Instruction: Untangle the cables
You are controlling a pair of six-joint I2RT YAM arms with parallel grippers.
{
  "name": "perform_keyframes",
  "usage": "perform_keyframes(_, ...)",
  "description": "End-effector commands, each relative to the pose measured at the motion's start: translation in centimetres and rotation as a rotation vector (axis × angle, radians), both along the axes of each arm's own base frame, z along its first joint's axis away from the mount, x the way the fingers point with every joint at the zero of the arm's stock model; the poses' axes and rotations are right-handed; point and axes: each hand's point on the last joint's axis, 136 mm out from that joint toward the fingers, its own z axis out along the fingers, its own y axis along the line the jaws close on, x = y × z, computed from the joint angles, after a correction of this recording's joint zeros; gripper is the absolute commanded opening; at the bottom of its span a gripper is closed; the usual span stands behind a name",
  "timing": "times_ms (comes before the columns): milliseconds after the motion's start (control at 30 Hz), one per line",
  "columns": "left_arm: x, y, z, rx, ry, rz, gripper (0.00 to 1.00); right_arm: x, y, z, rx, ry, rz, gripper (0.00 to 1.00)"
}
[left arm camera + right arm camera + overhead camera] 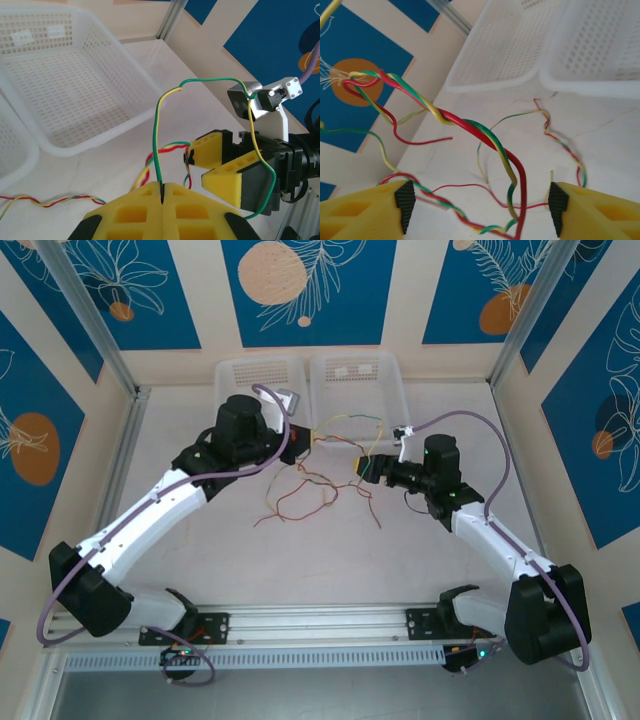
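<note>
Cables (481, 136) strung between both grippers, mid-table.
My left gripper (161, 192) pinches a green-yellow one of them (it loops upward). My right gripper (481, 204) is spread wide around the twisted bundle. Loose ends trail just short of the baskets (258, 370); the table (330, 560) lies bare nearer me.

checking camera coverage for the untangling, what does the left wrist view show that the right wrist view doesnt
Left wrist view: the left gripper shut on a green-and-yellow wire, which arcs up and over toward the right gripper facing it.

Right wrist view: the right gripper's fingers spread wide open, with a twisted red, green and yellow braid running up between them toward the wall.

Both: the white basket and twisted cable lying on the pale table.
</note>
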Motion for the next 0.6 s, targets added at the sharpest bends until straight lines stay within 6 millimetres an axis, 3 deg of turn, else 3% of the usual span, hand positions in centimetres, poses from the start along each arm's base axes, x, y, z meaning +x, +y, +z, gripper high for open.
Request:
perform_keyframes(0, -0.1, 0.7, 2.0, -0.066, -0.037, 0.010, 0.00, 0.4, -1.3, 0.2, -0.018, -0.023, -0.077, 0.75)
perform_keyframes(200, 0.9, 2.6, 0.9, -0.071, -0.005, 0.077, 0.00, -0.3, -2.3, -0.7, -0.026, 0.012, -0.110, 0.87)
perform_keyframes(400, 1.1, 3.1, 0.2, -0.088, 0.016, 0.078, 0.00, -1.3, -3.8, -2.4, -0.033, 0.034, -0.151, 0.85)
perform_keyframes(567, 1.1, 3.4, -0.1, -0.104, 0.027, 0.073, 0.00, -2.8, -1.5, -3.9, 0.008, 0.087, 0.023, 0.81)
